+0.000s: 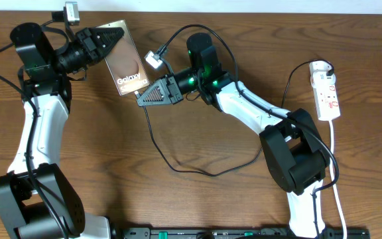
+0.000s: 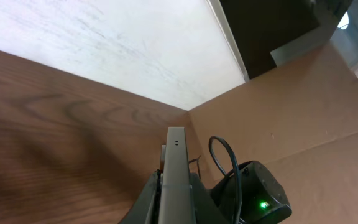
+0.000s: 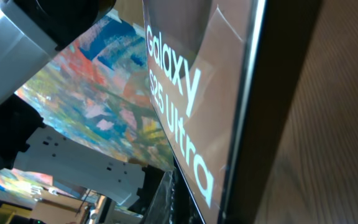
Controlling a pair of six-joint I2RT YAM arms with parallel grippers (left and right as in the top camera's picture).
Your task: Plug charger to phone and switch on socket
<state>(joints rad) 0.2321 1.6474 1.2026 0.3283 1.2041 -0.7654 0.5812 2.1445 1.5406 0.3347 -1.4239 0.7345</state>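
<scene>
From above, the left gripper (image 1: 116,33) sits in the upper left of the frame and pinches the top end of the phone (image 1: 128,70). The phone's brown face looks up and tilts across the frame. Just below the phone's lower end is the right gripper (image 1: 143,99), near the middle of the frame, with its fingers pressed together. The thin black charger (image 1: 155,143) comes out from that gripper's tip, so the gripper pinches the charger's end, and the little tip itself just shows. The cable then loops down and runs right over the brown table (image 1: 178,206). The white socket (image 1: 327,93) lies far off at the right edge, with a black plug in its top end. Only this view shows the socket and the cable. The left wrist view shows something new: the phone (image 2: 176,165) seen edge-on as a thin grey strip, squeezed between dark fingers (image 2: 148,199). The right wrist view is very close to the phone (image 3: 185,93), so the white words "Galaxy S25 Ultra" are big and easy to read, and the phone's dark edge sits beside the wood. That view does not show its own fingers clearly.
</scene>
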